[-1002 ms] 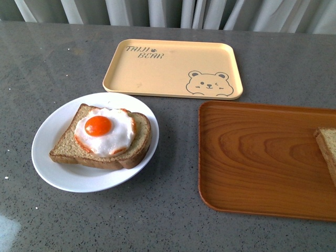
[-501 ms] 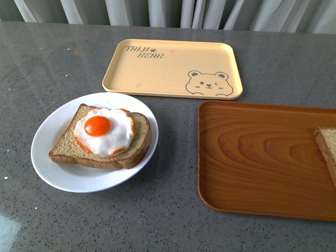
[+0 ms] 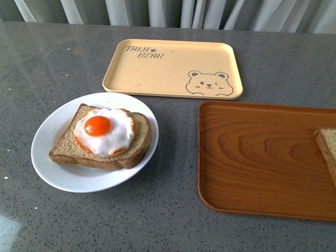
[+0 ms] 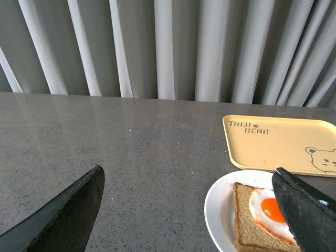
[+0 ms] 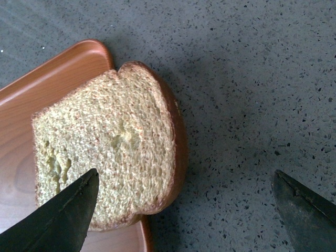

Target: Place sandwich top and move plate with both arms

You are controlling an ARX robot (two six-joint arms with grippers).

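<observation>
- Nothing on the surface [image 3: 157, 220] has shifted in the last second: plate, trays and both bread slices sit just where they were.
- Sandwich top [image 3: 328, 149] lies flat on the wooden tray [image 3: 252, 157], at the tray's right end, cut off by the edge of the front view.
- From the right wrist, that slice [image 5: 105, 152] shows its plain speckled face, and its rounded crust reaches past the wooden tray's rim [image 5: 79, 60] over the grey surface.
- Right hand [image 5: 186, 171] is spread wide and holds nothing, with one finger in front of the slice and the other over bare surface beside the tray. Whether it touches the bread, I cannot tell.
- Plate [image 3: 52, 173] rests on the surface left of the wooden tray, a clear gap between them.
- On the plate sits the bread slice [image 3: 65, 149] carrying the fried egg [image 3: 104, 131].
- Bear-printed tray [image 3: 157, 73] lies beyond the wooden tray's far left corner, apart from it.
- Left hand [image 4: 188, 169] is also wide open and empty, with one finger overlapping the plate [image 4: 218, 210] in its own view.
</observation>
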